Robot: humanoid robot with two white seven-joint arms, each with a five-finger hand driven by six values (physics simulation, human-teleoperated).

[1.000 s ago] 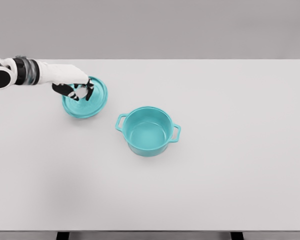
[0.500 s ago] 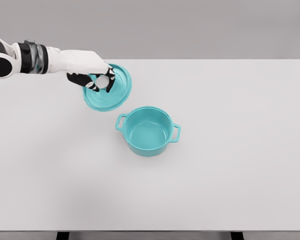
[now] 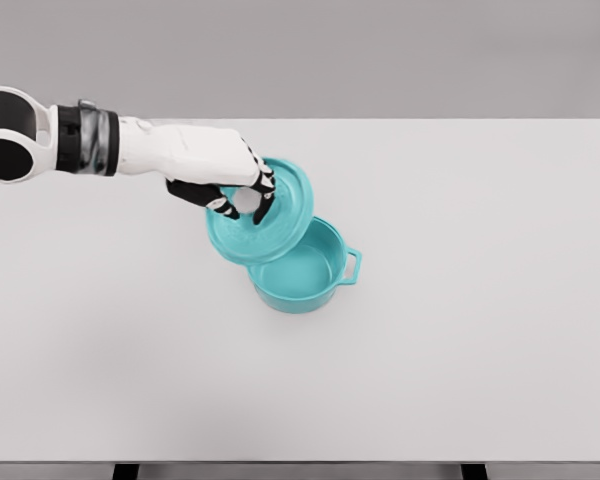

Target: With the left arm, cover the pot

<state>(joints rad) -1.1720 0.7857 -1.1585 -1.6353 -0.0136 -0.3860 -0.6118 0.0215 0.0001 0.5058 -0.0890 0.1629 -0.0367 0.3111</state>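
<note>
Lid now overlaps pot (left hand gripping).

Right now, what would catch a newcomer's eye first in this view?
The teal lid, tilted and held by its knob in the left hand, hangs over the upper left rim of the open teal pot near the middle of the white table. The lid is not yet seated.
</note>
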